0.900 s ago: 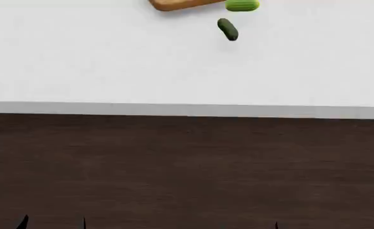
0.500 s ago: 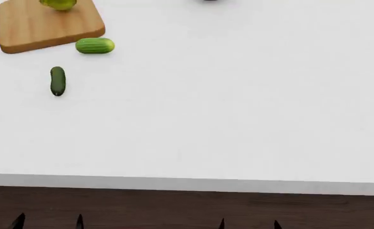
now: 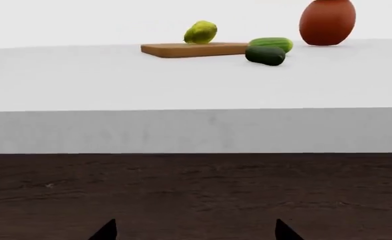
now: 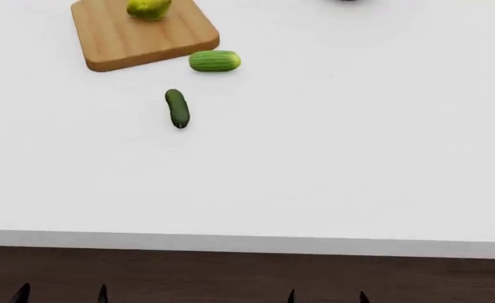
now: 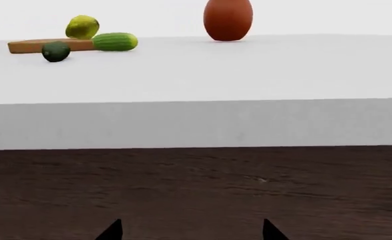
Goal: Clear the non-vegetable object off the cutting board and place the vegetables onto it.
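While both arms hang low in front of the table edge, nothing on the white table (image 4: pixel 332 158) is touched.

Left gripper (image 3: pixel 194 232): only two dark fingertips show, set well apart, so it reads as wide and holding nothing. Right gripper (image 5: pixel 189 231): same, tips spread, nothing between them. Both sit below the tabletop, over the dark wooden floor (image 5: pixel 196 190), far from the produce.

Pear (image 4: pixel 149 8): rests on the cutting board (image 4: pixel 138 41), toward its far side. This is the piece that must come off.

Plump light-green cucumber (image 4: pixel 214 61): lies on the table just beside the board's near right corner; cannot tell if it touches the edge. Dark-green cucumber (image 4: pixel 177 108): lies on bare table, nearer the robot, apart from both the board and the plump one.

Reddish-brown rounded vessel (image 5: pixel 228 19): stands farther back on the table, well apart from the board.

Judgement: task not yet begun. The arms probably sit low and wide as a ready pose. The board lies toward the left, so the left arm seems the likelier one for the pear.
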{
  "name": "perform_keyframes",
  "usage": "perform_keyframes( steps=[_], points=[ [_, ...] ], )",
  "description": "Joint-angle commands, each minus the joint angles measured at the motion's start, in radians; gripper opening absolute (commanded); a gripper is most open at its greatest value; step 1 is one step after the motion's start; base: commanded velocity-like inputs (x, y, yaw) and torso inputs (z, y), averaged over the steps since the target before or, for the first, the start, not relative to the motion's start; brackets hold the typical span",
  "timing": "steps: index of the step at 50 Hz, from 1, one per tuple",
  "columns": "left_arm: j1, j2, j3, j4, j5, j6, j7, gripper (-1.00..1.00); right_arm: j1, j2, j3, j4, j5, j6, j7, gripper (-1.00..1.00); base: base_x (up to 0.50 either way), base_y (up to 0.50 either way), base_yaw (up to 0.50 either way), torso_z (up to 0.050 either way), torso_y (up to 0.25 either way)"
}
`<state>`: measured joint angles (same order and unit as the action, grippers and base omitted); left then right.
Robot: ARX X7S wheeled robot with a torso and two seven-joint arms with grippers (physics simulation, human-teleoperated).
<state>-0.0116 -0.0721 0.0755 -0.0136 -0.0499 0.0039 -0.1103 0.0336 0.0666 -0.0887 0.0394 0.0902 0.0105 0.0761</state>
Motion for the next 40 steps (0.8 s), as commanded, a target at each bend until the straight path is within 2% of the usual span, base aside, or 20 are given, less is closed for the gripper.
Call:
perform_keyframes(
  steps=[1, 8, 12, 19, 21, 22, 27, 31, 37, 40],
  points=[
    [0.001, 0.004, 0.004, -0.002, 0.000, 0.010, 0.008, 1.00, -0.005, 0.001, 0.004, -0.010, -0.006, -0.002, 0.000, 1.00, 0.00, -0.01, 0.00, 0.000, 0.000],
    [0.010, -0.006, 0.010, 0.027, -0.007, 0.001, -0.009, 1.00, -0.011, 0.011, -0.007, -0.037, -0.017, 0.008, 0.029, 1.00, 0.00, 0.00, 0.00, 0.000, 0.000],
    [0.009, -0.011, -0.002, 0.064, -0.036, -0.041, -0.016, 1.00, -0.015, 0.025, -0.046, -0.086, -0.097, 0.052, 0.064, 1.00, 0.00, 0.00, 0.00, 0.000, 0.000],
    [-0.015, -0.043, -0.013, 0.267, -0.044, -0.165, -0.046, 1.00, -0.012, 0.054, -0.033, -0.304, -0.075, 0.231, 0.062, 1.00, 0.00, 0.00, 0.00, 0.000, 0.000],
    [-0.021, -0.050, -0.015, 0.345, -0.054, -0.224, -0.053, 1.00, -0.003, 0.059, -0.028, -0.373, -0.065, 0.295, 0.061, 1.00, 0.00, 0.00, 0.00, 0.000, 0.000],
    [-0.025, -0.059, -0.002, 0.363, -0.011, -0.243, -0.074, 1.00, 0.003, 0.063, -0.032, -0.400, -0.073, 0.326, 0.066, 1.00, 0.00, 0.00, 0.00, 0.000, 0.000],
    [-0.070, -0.073, -0.025, 0.524, -0.056, -0.419, -0.082, 1.00, 0.055, 0.081, -0.045, -0.538, -0.085, 0.478, 0.063, 1.00, 0.00, 0.00, 0.00, 0.000, 0.000],
    [-0.116, -0.086, -0.046, 0.599, -0.074, -0.517, -0.093, 1.00, 0.115, 0.094, -0.037, -0.630, -0.073, 0.600, 0.055, 1.00, 0.00, 0.00, 0.00, 0.000, 0.000],
    [-0.201, -0.111, -0.076, 0.599, -0.098, -0.597, -0.091, 1.00, 0.224, 0.114, -0.030, -0.719, -0.056, 0.792, 0.035, 1.00, 0.00, 0.00, 0.00, 0.000, 0.000],
    [-0.268, -0.135, -0.091, 0.638, -0.147, -0.694, -0.060, 1.00, 0.292, 0.139, -0.049, -0.768, -0.061, 0.902, 0.022, 1.00, 0.00, 0.00, 0.00, 0.000, 0.000]
  ],
)
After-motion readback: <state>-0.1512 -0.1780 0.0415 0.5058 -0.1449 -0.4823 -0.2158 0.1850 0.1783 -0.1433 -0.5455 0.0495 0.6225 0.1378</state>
